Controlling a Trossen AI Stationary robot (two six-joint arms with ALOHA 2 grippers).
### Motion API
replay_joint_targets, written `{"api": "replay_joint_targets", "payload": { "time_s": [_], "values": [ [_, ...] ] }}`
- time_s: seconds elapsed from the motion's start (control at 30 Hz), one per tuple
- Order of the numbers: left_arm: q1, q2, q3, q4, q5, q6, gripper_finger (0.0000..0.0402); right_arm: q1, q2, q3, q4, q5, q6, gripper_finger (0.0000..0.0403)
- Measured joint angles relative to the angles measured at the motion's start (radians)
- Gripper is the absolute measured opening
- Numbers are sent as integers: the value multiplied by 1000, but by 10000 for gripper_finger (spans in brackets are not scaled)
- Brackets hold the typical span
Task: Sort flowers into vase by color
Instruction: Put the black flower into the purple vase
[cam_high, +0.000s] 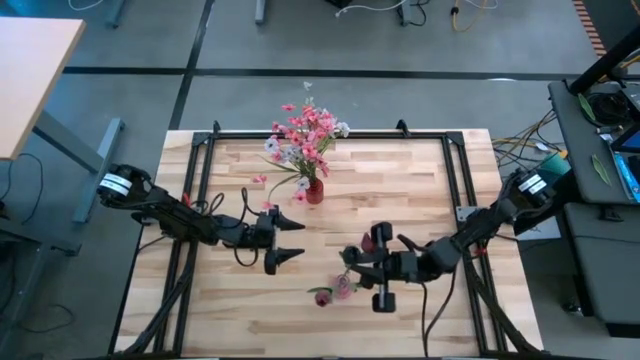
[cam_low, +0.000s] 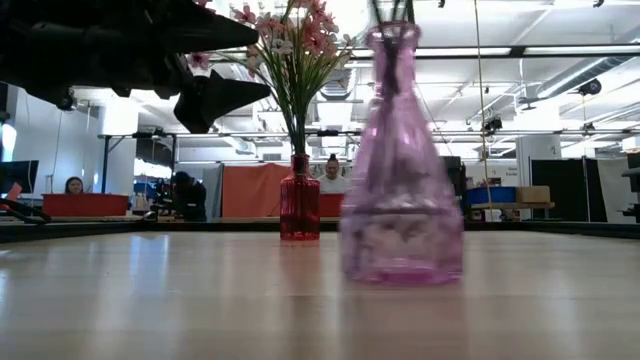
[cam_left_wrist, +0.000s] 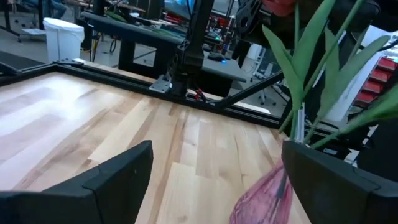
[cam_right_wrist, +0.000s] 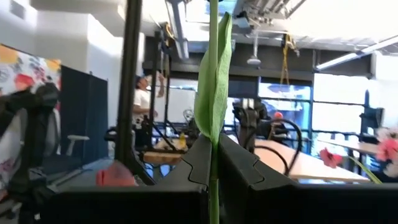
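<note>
Green thin flower stem (cam_right_wrist: 214, 93) sits clamped between right fingers (cam_right_wrist: 205, 163); left fingers (cam_high: 291, 241), pointed, spread apart.

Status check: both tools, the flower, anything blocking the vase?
Right tool shut on a green flower stem, above the pink vase. Left tool open, empty, beside it. Red vase already holds pink flowers. Nothing blocking.

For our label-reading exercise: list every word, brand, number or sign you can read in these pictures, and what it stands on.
None can be read.
White bands on both arms near the wrists, seen from above: marks too small to read.
Red vase and pink vase: no label.
Patterned panel in the room: no words made out.
</note>
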Motion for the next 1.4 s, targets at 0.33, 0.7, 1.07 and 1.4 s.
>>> {"api": "replay_joint_targets", "payload": {
  "time_s": [0.33, 0.7, 1.07, 1.4],
  "values": [
    [-3, 0, 0, -2, 27, 0, 339, 4, -10, -1, -19, 24, -42, 13],
    [-166, 40, 17, -79, -32, 30, 339, 32, -185, 0, -302, 18, -31, 13],
    [-213, 160, 145, -165, -221, -59, 365, 43, -335, 0, -488, -65, 30, 13],
    [-212, 180, 318, -590, -149, -91, 380, 104, -335, 0, -513, -72, 129, 13]
  ]
}}
